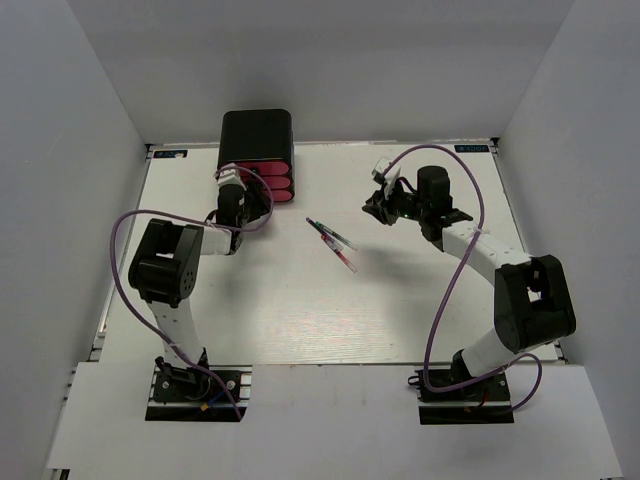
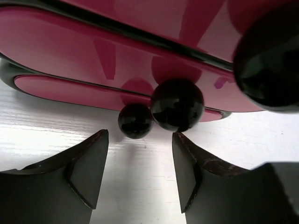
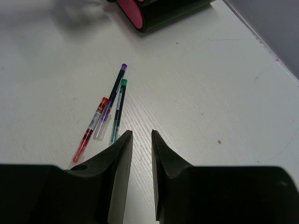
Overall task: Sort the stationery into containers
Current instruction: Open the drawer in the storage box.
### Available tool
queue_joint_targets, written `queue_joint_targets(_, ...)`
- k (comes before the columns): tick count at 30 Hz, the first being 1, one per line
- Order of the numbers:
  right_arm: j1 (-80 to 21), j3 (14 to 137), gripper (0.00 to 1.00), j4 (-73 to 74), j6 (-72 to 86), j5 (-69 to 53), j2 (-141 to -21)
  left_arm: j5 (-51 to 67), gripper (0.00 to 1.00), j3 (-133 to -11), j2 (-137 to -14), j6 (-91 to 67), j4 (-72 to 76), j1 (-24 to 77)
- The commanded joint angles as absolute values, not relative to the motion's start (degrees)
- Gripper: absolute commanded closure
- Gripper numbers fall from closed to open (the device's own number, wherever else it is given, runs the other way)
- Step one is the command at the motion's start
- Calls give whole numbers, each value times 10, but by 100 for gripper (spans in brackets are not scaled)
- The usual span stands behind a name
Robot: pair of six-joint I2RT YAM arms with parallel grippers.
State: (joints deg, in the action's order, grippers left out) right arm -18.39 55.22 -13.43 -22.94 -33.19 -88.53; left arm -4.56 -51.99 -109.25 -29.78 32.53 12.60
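Observation:
The glossy black cabinet (image 1: 257, 135) stands at the table's back left with three pink drawers (image 1: 264, 183) facing forward. My left gripper (image 1: 241, 197) is open and empty right in front of them. In the left wrist view its jaws (image 2: 140, 136) sit just below the round black knobs (image 2: 177, 104), not touching. Three thin pens (image 1: 333, 243) lie mid-table: red (image 3: 90, 129), purple (image 3: 112, 94) and green (image 3: 117, 112). My right gripper (image 1: 384, 207) hovers right of them, jaws (image 3: 141, 133) narrowly apart and empty. The teal tubes, orange marker and white block are out of view.
The white table (image 1: 300, 310) is walled by grey panels on the left, back and right. The cabinet corner (image 3: 159, 11) shows at the top of the right wrist view. Purple cables loop beside both arms.

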Motion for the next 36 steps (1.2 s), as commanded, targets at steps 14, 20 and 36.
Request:
queue_joint_targets(14,-180,550,71,-156,-235,-336,-870,-93,33,-575,-1125,-317,318,129)
queue_joint_targets(20,-181,550,71,-158,-236,-338,-871,-93,38,-581,-1131,-317,318,129)
queue_joint_targets(36,-183,544,70,-146,-252,-361,-867,-48,71,-469,-1065,-317,367,134)
